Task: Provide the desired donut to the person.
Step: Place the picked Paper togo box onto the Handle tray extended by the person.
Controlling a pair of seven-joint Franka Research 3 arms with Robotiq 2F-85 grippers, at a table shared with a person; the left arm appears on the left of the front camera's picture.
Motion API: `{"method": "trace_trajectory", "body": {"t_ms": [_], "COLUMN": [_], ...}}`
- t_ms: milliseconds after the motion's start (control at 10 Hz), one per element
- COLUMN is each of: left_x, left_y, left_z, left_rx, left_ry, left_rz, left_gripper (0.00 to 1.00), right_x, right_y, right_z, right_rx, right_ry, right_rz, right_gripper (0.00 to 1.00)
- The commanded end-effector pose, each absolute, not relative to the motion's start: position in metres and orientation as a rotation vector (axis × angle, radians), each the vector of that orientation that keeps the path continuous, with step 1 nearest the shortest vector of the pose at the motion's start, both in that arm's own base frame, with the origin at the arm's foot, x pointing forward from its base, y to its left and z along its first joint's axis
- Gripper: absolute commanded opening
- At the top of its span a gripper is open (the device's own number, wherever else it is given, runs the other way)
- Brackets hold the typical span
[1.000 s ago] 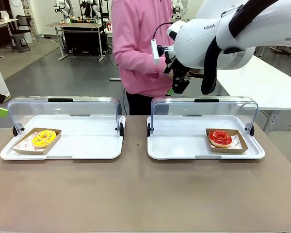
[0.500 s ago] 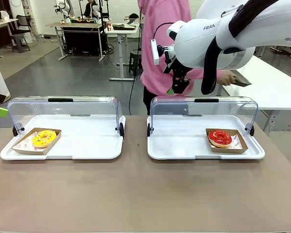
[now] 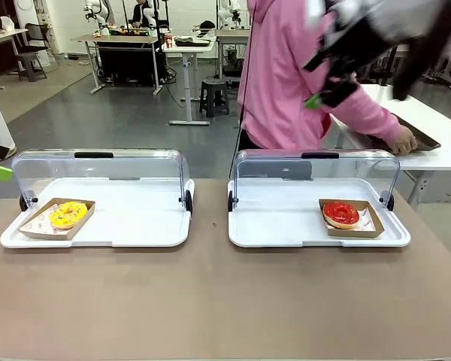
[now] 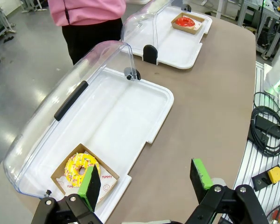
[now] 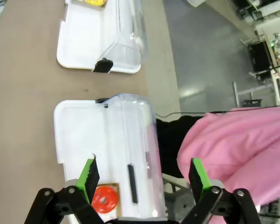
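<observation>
Behind the brown table (image 3: 210, 301), the person in a pink hoodie (image 3: 293, 83) stands while both black green-padded grippers, left (image 4: 147, 182) and right (image 5: 142, 175), hang spread wide and empty.

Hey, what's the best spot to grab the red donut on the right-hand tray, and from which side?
Take the red donut by its brown cardboard tray, pinching the near rim from the table side. The raised clear lid blocks the far side, and the frosting stays untouched.

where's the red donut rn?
Front view: red donut sits in a cardboard tray at the right end of the right-hand white tray.
</observation>
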State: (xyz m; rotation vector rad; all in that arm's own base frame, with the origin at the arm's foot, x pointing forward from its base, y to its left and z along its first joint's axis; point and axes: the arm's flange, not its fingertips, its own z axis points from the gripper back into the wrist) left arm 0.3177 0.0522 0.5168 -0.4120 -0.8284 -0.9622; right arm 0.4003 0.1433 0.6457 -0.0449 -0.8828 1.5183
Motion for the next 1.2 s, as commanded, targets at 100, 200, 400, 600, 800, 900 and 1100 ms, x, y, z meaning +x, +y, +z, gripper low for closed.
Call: {"method": "trace_trajectory", "body": {"t_ms": [100, 200, 400, 600, 800, 900, 1100], "left_x": [0.318, 0.318, 0.318, 0.318, 0.318, 0.318, 0.318], "left_y": [0.053, 0.053, 0.053, 0.053, 0.053, 0.053, 0.053], "left_z": [0.516, 0.516, 0.516, 0.516, 0.516, 0.516, 0.516], "left_rx": [-0.409, -0.409, -0.409, -0.409, -0.409, -0.409, -0.409], "left_ry": [-0.836, -0.836, -0.836, -0.836, -0.836, -0.836, -0.836], "left_rz": [-0.959, -0.959, -0.959, -0.959, -0.959, -0.959, -0.959], "left_gripper": [1.00, 1.00, 1.00, 1.00, 1.00, 1.00, 1.00], "right_x": [0.310, 0.290, 0.262, 0.258, 0.261, 0.263, 0.267], "right_y": [0.086, 0.075, 0.056, 0.033, 0.010, 0.001, -0.011], "right_z": [0.635, 0.628, 0.609, 0.595, 0.589, 0.588, 0.584], "right_rx": [0.005, 0.010, 0.027, 0.138, 0.213, 0.255, 0.274], "right_ry": [-0.995, -1.017, -1.046, -1.082, -1.058, -1.038, -1.031], "right_rz": [1.406, 1.362, 1.275, 1.212, 1.124, 1.079, 1.004], "right_gripper": [1.00, 1.00, 1.00, 1.00, 1.00, 1.00, 1.00]}}
